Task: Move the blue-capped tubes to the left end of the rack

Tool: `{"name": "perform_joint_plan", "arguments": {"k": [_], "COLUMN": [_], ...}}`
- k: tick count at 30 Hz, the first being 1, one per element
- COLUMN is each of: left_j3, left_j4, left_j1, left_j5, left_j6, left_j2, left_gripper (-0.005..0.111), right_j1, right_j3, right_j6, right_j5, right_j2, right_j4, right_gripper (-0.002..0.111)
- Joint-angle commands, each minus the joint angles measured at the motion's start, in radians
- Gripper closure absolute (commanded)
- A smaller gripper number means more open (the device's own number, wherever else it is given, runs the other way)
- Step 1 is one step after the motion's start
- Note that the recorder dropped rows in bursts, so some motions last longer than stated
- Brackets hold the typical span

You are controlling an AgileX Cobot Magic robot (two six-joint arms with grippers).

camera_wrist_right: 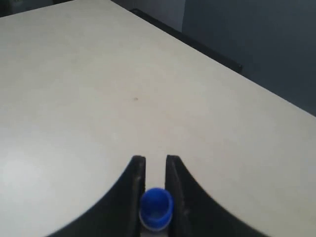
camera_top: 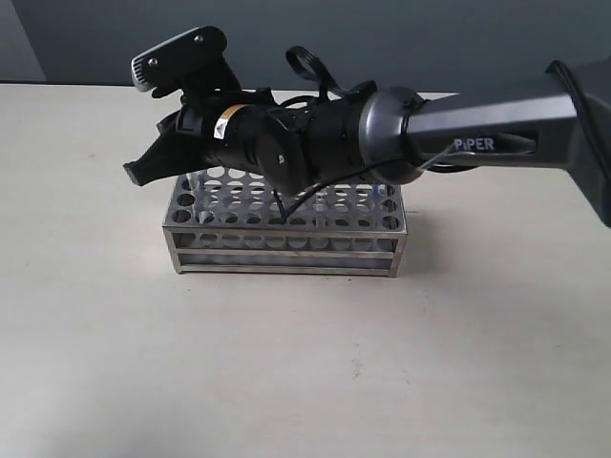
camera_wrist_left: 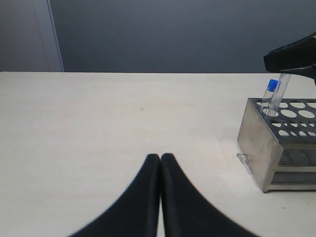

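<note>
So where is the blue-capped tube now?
Left wrist view shows the tube leaning in a corner hole at the rack's end, under the right gripper.

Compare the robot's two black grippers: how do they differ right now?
The left black gripper is shut on nothing, fingers pressed together; the right black gripper clamps a clear blue-capped tube between its fingers. The left one hangs over bare beige table, apart from the silvery metal rack; the right one is at the rack's left end. Both have curved black fingers.
</note>
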Motion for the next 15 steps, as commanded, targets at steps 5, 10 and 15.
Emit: {"name": "perform_joint_plan", "arguments": {"k": [5,10,15], "left_j3": [-0.003,-0.003,-0.003], "left_j4": [0.000,0.000,0.000], "left_j1": [-0.006,-0.006,-0.006], "left_j5": [-0.006,-0.008,-0.006], "left_j6": [-0.001,-0.001,-0.001], "left_j2": [-0.004,-0.004,-0.004], "left_gripper": [0.106,0.106,0.106], "right_j1": [0.000,0.000,0.000], "right_j3": [-0.006,-0.006,-0.006], "right_j6": [0.004,0.024,0.024], "right_j5": [-0.007,0.032,0.060], "right_j2": [0.051,0.080,0.060], "right_j4": [-0.007,0.002,0.032], "right_gripper": [0.109,0.107,0.068]}}
